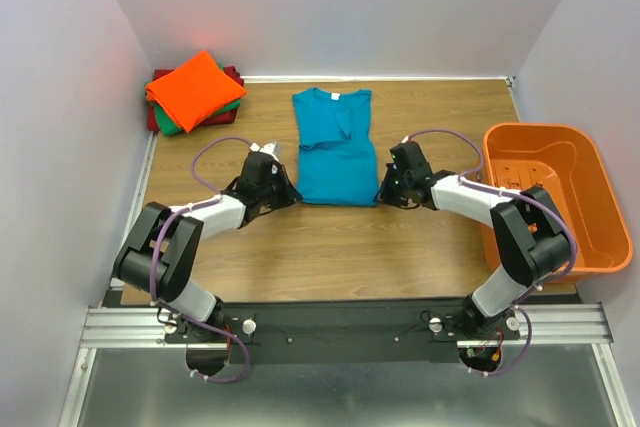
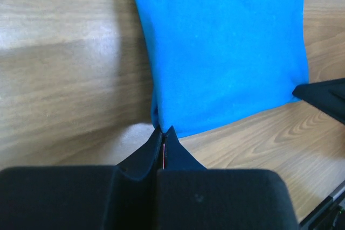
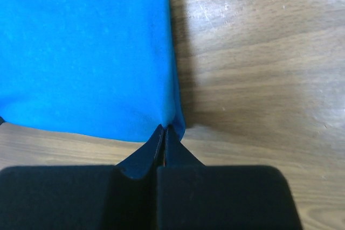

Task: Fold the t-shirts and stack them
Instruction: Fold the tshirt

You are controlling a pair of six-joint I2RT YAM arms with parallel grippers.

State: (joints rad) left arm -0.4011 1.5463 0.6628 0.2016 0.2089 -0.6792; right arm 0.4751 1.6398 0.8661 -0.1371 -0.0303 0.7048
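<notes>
The teal-blue t-shirt [image 1: 335, 147] lay flat near the middle of the table [image 1: 400, 247], already folded lengthwise into a narrow strip with the sleeves turned in. Its long axis ran from the near side to the far side, with the collar pointing away from the arms and the hem toward them. The left gripper [image 2: 163, 137] was closed together on the near left corner of the hem, and the right gripper [image 3: 164, 134] was pinched in the same way on the near right corner.

In the far left corner, three shirts were already folded into squares and stacked: the orange t-shirt [image 1: 195, 87] on top, the green t-shirt [image 1: 172, 128] under it, and the dark red t-shirt [image 1: 234, 74] at the bottom. The orange basket [image 1: 600, 197] stood at the right edge, well apart from the shirts.

I judged the task mostly done: this last shirt probably needed its hem brought over toward the collar, and then a place on the stack
</notes>
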